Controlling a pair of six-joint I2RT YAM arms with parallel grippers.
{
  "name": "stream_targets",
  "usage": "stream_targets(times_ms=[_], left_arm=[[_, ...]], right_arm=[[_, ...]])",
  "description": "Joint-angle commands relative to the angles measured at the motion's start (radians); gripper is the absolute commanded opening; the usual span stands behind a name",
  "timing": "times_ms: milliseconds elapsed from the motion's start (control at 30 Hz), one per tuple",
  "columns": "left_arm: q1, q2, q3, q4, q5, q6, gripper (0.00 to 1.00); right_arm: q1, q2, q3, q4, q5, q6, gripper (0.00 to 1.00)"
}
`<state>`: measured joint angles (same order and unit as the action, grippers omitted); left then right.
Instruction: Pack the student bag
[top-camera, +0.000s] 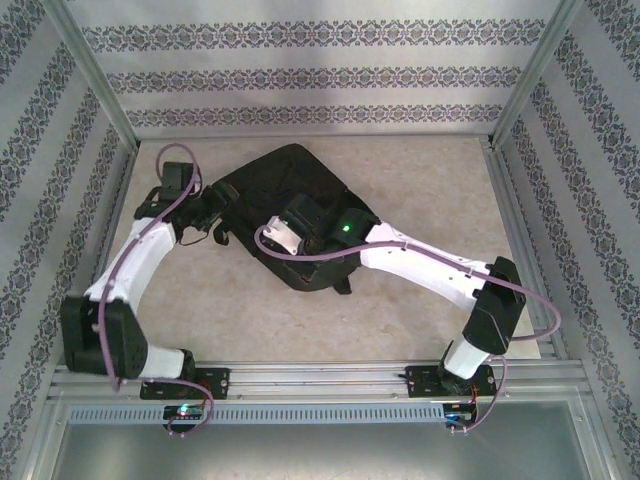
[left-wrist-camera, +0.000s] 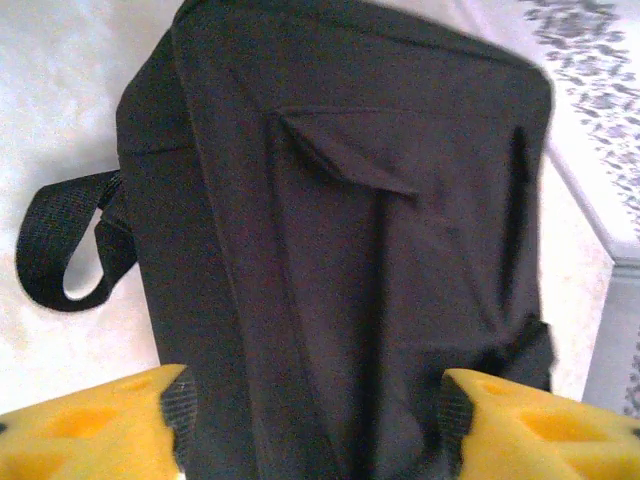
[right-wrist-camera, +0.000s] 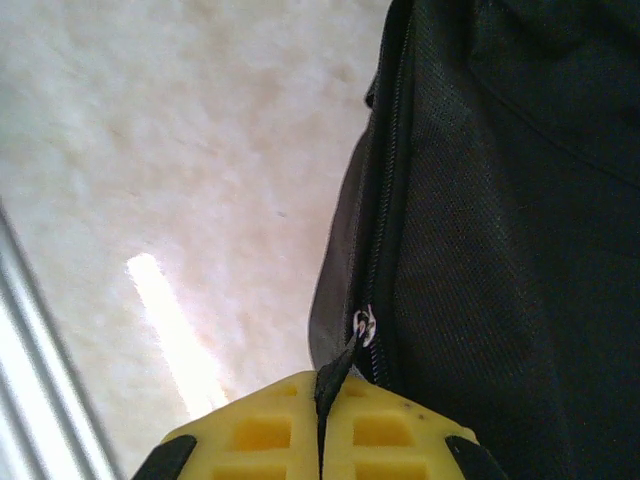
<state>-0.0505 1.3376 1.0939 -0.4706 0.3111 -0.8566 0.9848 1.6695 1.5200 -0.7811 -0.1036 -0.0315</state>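
The student bag (top-camera: 290, 190) is a large black fabric backpack lying flat on the beige table. In the left wrist view the student bag (left-wrist-camera: 340, 230) lies under the camera, with a strap loop (left-wrist-camera: 60, 250) at its left. My left gripper (left-wrist-camera: 315, 420) stands open over the bag's left edge, yellow fingers (left-wrist-camera: 100, 425) wide apart with black fabric below the gap and nothing gripped. My right gripper (right-wrist-camera: 321, 410) is shut on the black zipper pull tab (right-wrist-camera: 340, 368), which hangs from the metal slider (right-wrist-camera: 365, 325) on the bag's zipper (right-wrist-camera: 385, 200). From above, the left gripper (top-camera: 215, 215) is at the bag's left edge and the right gripper (top-camera: 290, 232) over its lower part.
Aluminium frame rails (top-camera: 300, 375) run along the near edge and posts (top-camera: 95, 85) rise at the sides, with patterned walls behind. Bare beige table (top-camera: 420, 180) lies right of the bag and in front of it. A rail (right-wrist-camera: 40, 380) shows at the left of the right wrist view.
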Motion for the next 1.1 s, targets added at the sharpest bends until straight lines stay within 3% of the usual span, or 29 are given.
stream_targets(times_ms=[0, 100, 333, 533, 1067], left_arm=[[0.003, -0.105, -0.067, -0.153, -0.009, -0.048, 0.74], [-0.005, -0.190, -0.176, -0.168, 0.085, -0.127, 0.68], [-0.096, -0.368, -0.348, -0.158, 0.110, -0.228, 0.43], [-0.182, -0.358, -0.342, -0.120, 0.068, -0.217, 0.43], [-0.196, -0.250, -0.368, 0.075, 0.099, -0.211, 0.32]], right_arm=[[0.026, 0.029, 0.054, 0.097, -0.131, 0.172, 0.00], [0.042, 0.044, 0.044, 0.154, -0.128, 0.224, 0.00], [0.084, 0.080, 0.011, 0.188, -0.085, 0.251, 0.00], [0.087, 0.066, -0.022, 0.200, -0.088, 0.249, 0.00], [0.088, 0.078, -0.027, 0.205, -0.096, 0.250, 0.00]])
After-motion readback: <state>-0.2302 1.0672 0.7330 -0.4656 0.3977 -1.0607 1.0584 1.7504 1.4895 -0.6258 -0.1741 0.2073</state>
